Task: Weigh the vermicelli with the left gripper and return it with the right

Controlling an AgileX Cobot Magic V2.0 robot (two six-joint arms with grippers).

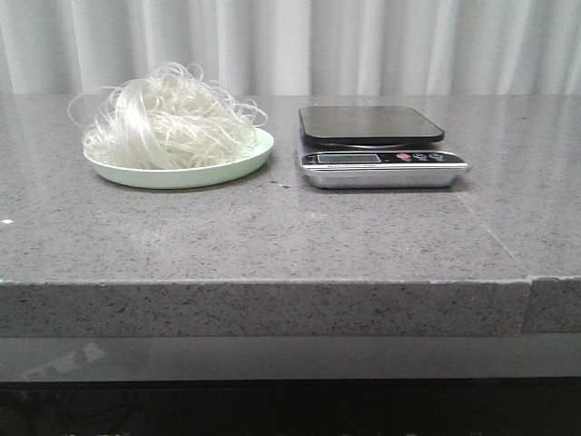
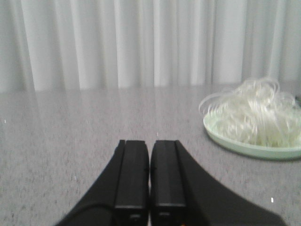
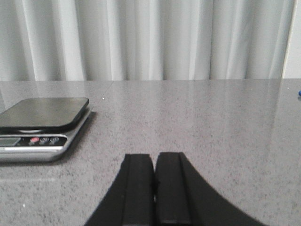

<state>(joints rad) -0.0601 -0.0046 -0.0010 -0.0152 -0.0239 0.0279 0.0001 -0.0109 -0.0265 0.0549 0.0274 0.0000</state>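
The vermicelli (image 1: 168, 116), a fluffy nest of translucent white strands, lies on a pale green plate (image 1: 238, 163) at the table's left. It also shows in the left wrist view (image 2: 254, 113) on the plate (image 2: 244, 148). A kitchen scale (image 1: 377, 145) with a black top and silver base stands right of the plate; it shows in the right wrist view (image 3: 40, 127) too. My left gripper (image 2: 149, 141) is shut and empty, well short of the plate. My right gripper (image 3: 154, 155) is shut and empty, off to the scale's side. Neither gripper shows in the front view.
The grey speckled stone table (image 1: 290, 236) has a front edge near the camera and a seam at its right (image 1: 529, 282). White curtains (image 1: 363, 45) hang behind it. A small blue object (image 3: 299, 93) lies at the far edge of the right wrist view.
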